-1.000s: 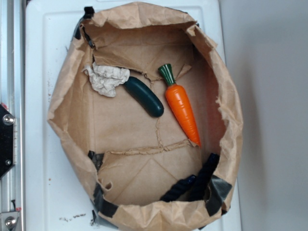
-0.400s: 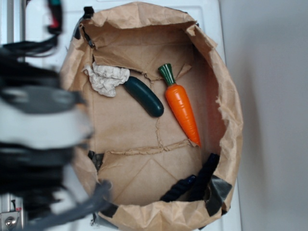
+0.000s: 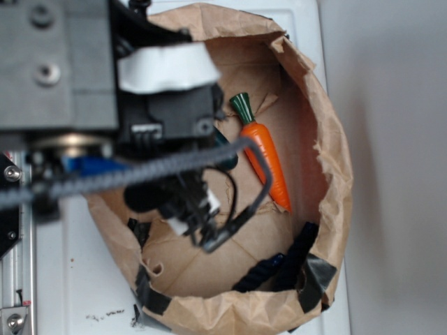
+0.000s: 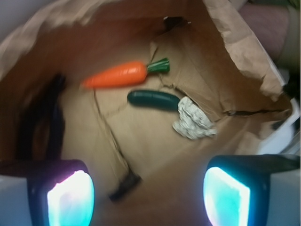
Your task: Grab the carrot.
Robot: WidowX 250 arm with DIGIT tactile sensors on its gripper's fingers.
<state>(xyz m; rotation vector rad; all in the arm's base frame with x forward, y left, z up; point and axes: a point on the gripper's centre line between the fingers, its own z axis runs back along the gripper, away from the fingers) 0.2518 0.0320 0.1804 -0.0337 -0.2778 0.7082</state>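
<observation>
In the exterior view, the paper bag (image 3: 328,160) is seen opened wide and lying flat, its walls rolled out and taped at the lower rim, presumably so that its floor can be reached from above. The carrot (image 3: 267,155) lies on that floor near the bag's right wall, stem toward the bag's far edge and tip toward the near edge. Much of the bag's left half is covered by the blurred robot arm (image 3: 105,91) and its cable, so the gripper itself cannot be made out here, and neither can the way its jaws stand.

In the wrist view, the gripper (image 4: 148,197) is seen with its two lit fingers (image 4: 70,200) set wide apart at the bottom edge, nothing held between them; it is judged to be released and held above the bag's floor, ready for a descent. The carrot (image 4: 117,75) lies well ahead of the fingers, toward the back of the bag and left of centre, untouched. Just beside it, nearer the gripper, the dark green cucumber toy (image 4: 153,100) is found, with a crumpled white wad (image 4: 192,123) touching its right end. The gripper would have to be carried forward past the cucumber toy for the carrot to be reached.
</observation>
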